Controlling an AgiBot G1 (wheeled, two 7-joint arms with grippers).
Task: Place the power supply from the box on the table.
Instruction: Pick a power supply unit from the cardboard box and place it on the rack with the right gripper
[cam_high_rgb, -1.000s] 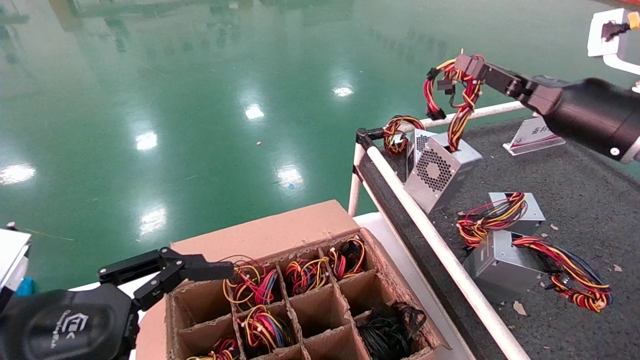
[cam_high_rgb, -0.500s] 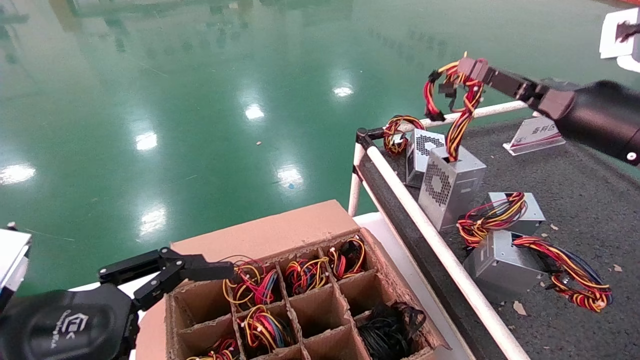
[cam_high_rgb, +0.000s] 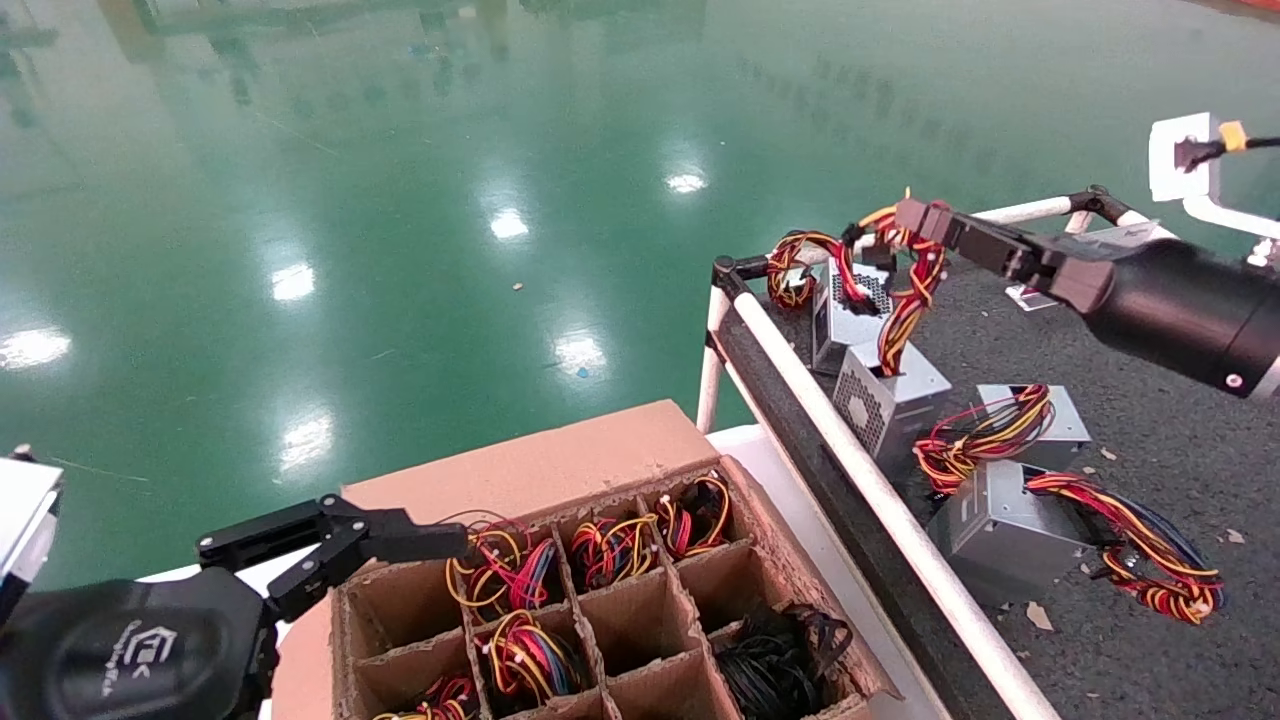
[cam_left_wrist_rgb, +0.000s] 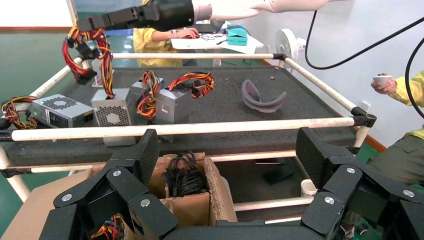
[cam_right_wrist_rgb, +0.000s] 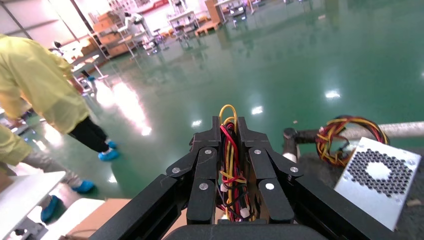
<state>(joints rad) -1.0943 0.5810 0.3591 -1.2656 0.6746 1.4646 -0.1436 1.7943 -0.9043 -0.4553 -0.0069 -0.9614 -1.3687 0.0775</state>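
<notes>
My right claw (cam_high_rgb: 915, 215) is clamped on the wire bundle (cam_high_rgb: 905, 300) of the power supply (cam_high_rgb: 885, 398), which sits on the counter (cam_high_rgb: 1150, 420) just inside its white rail (cam_high_rgb: 880, 500), while my left claw (cam_high_rgb: 400, 560) rests spread wide at the box (cam_high_rgb: 620, 600).

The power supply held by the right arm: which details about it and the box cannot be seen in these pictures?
- Whether the power supply rests on the table: in the head view the white rail hides its base.
- Its body in the right wrist view: the right gripper fingers show only its wires.
- Near cells of the box: cut off by the head view's edge.
- Left gripper is beside the box, open.
</notes>
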